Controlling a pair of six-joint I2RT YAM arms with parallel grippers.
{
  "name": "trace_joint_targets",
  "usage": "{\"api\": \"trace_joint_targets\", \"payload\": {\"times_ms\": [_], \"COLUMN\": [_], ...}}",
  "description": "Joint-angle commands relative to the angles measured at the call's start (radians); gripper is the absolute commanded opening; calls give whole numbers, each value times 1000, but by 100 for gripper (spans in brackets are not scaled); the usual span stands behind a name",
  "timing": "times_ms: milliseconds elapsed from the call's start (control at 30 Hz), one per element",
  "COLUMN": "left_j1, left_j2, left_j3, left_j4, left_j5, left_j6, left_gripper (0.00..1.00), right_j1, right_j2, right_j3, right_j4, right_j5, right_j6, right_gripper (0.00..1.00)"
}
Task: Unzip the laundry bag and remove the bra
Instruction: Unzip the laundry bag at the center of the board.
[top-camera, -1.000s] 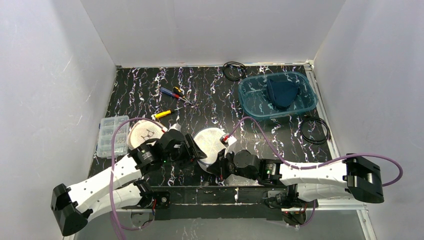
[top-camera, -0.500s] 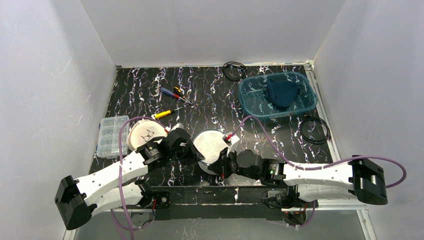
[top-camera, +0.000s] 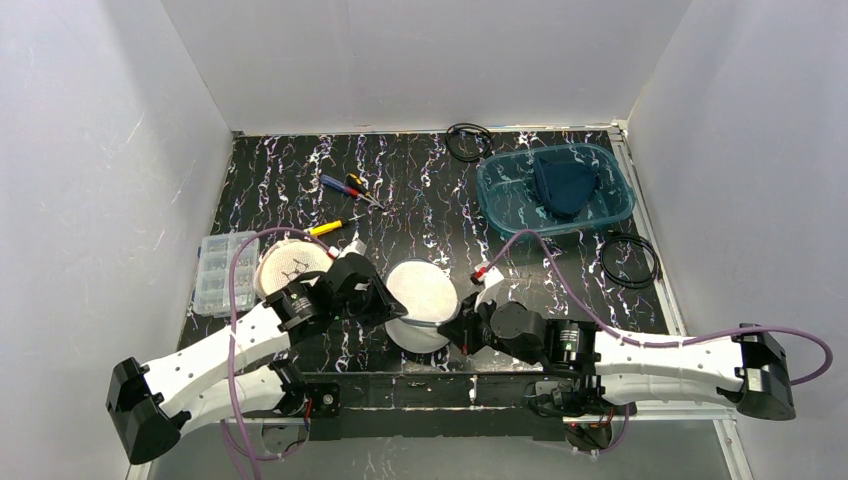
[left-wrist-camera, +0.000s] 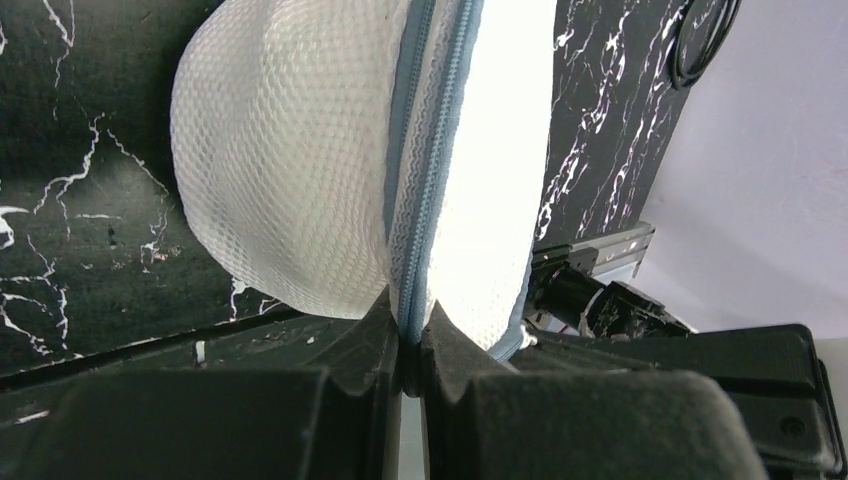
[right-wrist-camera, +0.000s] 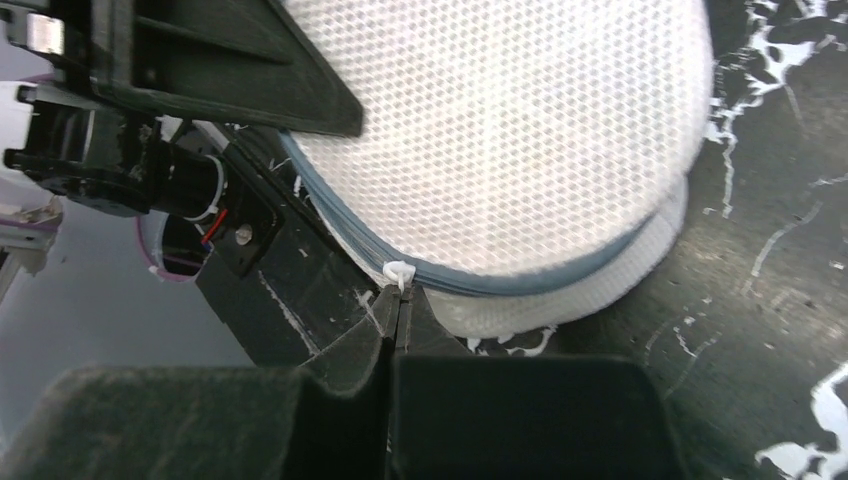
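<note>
mesh is forming the laundry bag (top-camera: 420, 295), a soft, light dome lying on the surface (top-camera: 300, 180) well apart from the teal tub (top-camera: 483, 195), toward the arm bases. the left arm's jaws are pressing together on the blue zip seam (left-wrist-camera: 425, 200) at the bag's side farther from the tub. the right arm's jaws are pinching the small white zipper pull (right-wrist-camera: 398, 270) on the side nearer the tub. the bag is likely sliding and buckling easily, so anchoring the seam while drawing the pull is looking wise. the bra is not showing.
</note>
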Motion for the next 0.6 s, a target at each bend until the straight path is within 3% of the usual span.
{"api": "trace_joint_targets", "payload": {"times_ms": [0,267,433,533,567], "left_j1": [29,187,213,213,213], "left_j2": [-4,74,156,159,151], "left_j3": [47,105,91,53,45], "left_j4": [-37,56,119,147,148], "left_j5": [-6,243,313,330,331], "left_j6": [112,323,363,342,337], "left_gripper": [0,0,1,9,17], "right_j1": [2,2,2,2,3], "right_j2": [-58,-114,-93,-71,-64], "right_j3": [5,-28,-60,-63,-61], "right_j4": [-118,-115,-50,-6,1], "right_j5": [118,126,90,71,66], "right_j6": [18,-24,-19,-15,-16], "right_gripper": [1,1,1,1,1]}}
